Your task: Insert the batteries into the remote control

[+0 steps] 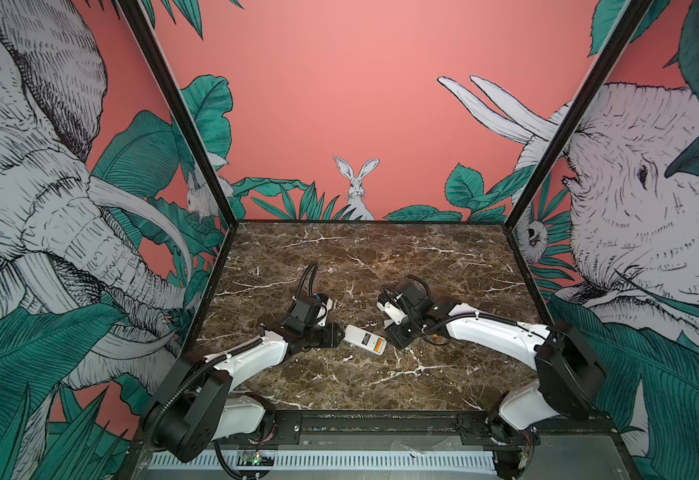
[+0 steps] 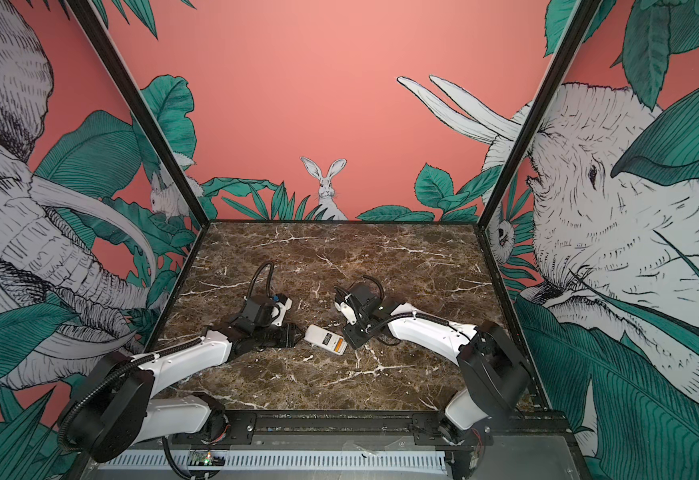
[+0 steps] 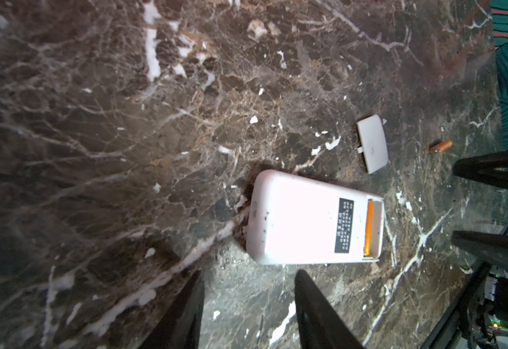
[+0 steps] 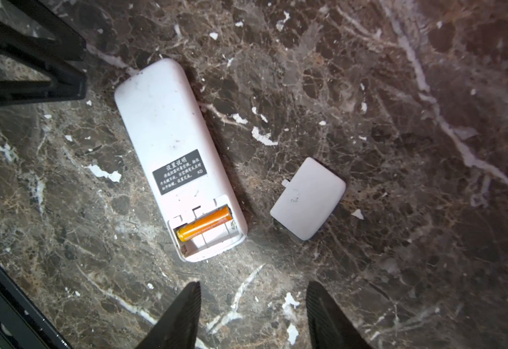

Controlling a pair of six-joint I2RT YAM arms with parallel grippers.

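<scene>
While remote control (image 1: 365, 340) lies back-up on table (image 1: 339, 257), left gripper (image 3: 246, 273) sits just off its closed end, right gripper (image 4: 252, 285) near open compartment (image 4: 213, 238); both jaws parted, empty. Seated battery (image 4: 204, 222) inside; loose battery (image 3: 441, 146) apart on table.

two high, two close, shared remote control (image 1: 364, 339)

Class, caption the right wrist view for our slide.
Remote face down, one battery lying in its open bay, cover loose beside it.

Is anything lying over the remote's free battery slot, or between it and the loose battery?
Nothing visible does. On the remote control, the free slot is bare beside the seated battery; the cover lies on the table, apart from both the remote and the loose battery.
</scene>
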